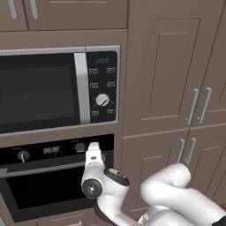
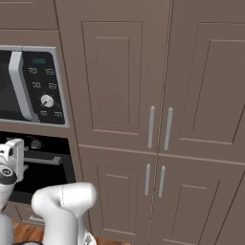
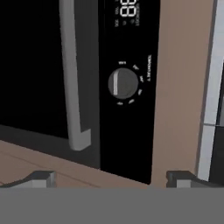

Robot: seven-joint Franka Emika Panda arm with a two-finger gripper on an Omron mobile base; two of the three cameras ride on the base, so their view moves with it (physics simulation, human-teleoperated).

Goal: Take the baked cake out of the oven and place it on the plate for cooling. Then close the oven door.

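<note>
Left base view: oven (image 1: 53,176) low left under the microwave (image 1: 59,88), door (image 1: 48,190) closed, bar handle (image 1: 44,169) along its top edge. Arm's hand (image 1: 94,154) up at the oven's right knob (image 1: 79,147).

Right base view: oven (image 2: 45,165) at far left, hand (image 2: 14,153) in front of it, cabinets (image 2: 153,119) to the right.

Hand view, rolled sideways: claw (image 3: 111,178) released, fingertips (image 3: 41,178) wide apart, facing handle end (image 3: 78,138) and knob (image 3: 122,83); nothing held.
</note>
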